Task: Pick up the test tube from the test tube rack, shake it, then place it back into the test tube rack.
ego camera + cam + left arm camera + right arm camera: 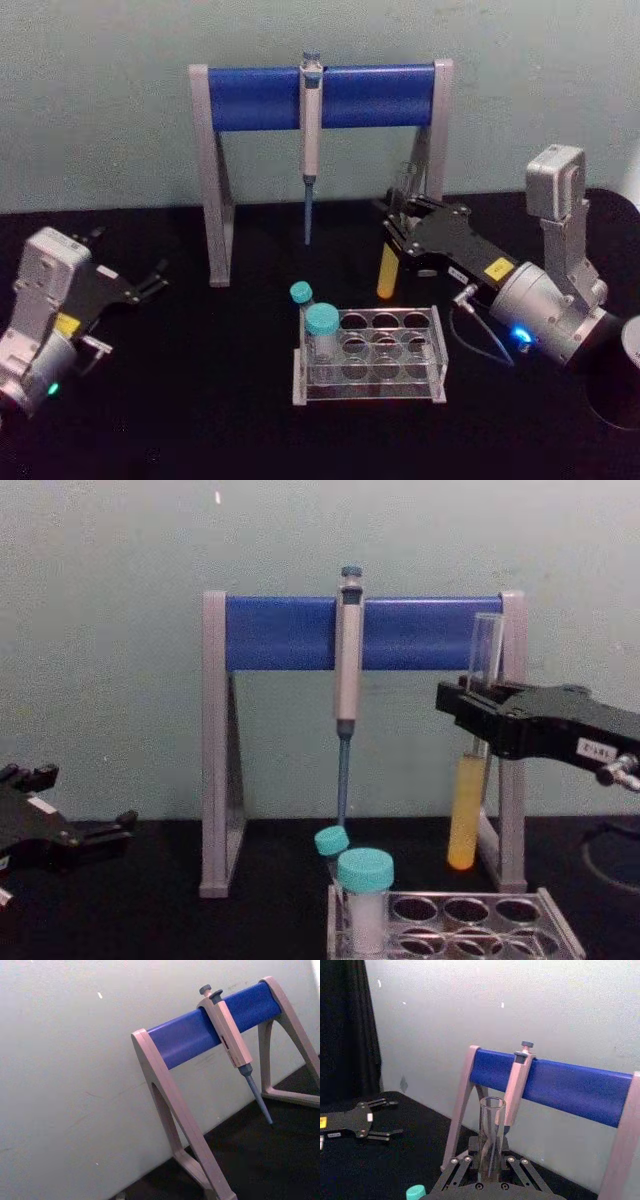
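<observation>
Pickup looks done from my console. My left gripper (pixel 152 280), spread open and empty, sits parked at left. At centre, the test tube rack (pixel 372 382) holds two teal-capped tubes (pixel 322 320). My right gripper (pixel 397 225) pinches the test tube (pixel 388 272) upright, clear of the rack behind its right end. Shaking and return remain, I judge.

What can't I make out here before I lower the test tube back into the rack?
- Right wrist view: the test tube's liquid end, hidden below the right gripper shut on it.
- Chest view: the test tube rack's front rows, cut off by the bottom edge.
- Head view: the tube's middle, covered by that gripper.
The left gripper lies open at the left, idle.
</observation>
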{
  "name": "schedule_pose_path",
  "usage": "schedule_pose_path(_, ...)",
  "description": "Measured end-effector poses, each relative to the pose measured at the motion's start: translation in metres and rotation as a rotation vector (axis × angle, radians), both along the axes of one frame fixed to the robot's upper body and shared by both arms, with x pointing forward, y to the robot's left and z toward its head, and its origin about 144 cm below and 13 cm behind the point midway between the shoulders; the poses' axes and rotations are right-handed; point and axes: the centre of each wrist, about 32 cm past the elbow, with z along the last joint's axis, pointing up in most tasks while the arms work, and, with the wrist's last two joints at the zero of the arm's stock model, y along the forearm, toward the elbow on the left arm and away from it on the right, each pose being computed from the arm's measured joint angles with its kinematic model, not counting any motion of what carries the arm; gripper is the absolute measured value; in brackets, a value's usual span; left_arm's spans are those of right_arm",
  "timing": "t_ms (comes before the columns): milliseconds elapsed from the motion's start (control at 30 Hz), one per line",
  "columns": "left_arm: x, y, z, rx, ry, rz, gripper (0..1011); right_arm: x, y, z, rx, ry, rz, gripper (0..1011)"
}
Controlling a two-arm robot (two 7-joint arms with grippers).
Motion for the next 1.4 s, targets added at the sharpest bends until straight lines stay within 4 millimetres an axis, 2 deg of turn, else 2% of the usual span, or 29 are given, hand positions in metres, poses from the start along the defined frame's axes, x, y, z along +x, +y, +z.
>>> schedule_pose_path(533, 0.000, 0.000, 0.000, 0.000, 0.000, 0.000, 1010, -0.005, -0.007, 0.001, -0.011, -0.008, -0.048, 226)
schedule_pose_path(800, 0.000, 0.000, 0.000, 0.000, 0.000, 0.000, 1010, -0.015, -0.017, 0.005, -0.051, -0.003, -0.058, 226)
schedule_pose_path(1100, 0.000, 0.000, 0.000, 0.000, 0.000, 0.000, 1010, -0.030, -0.023, 0.008, -0.068, 0.016, 0.016, 226)
schedule_pose_path(1400, 0.000, 0.000, 0.000, 0.000, 0.000, 0.000, 1009, -0.029, -0.015, 0.007, -0.041, 0.039, 0.115, 226)
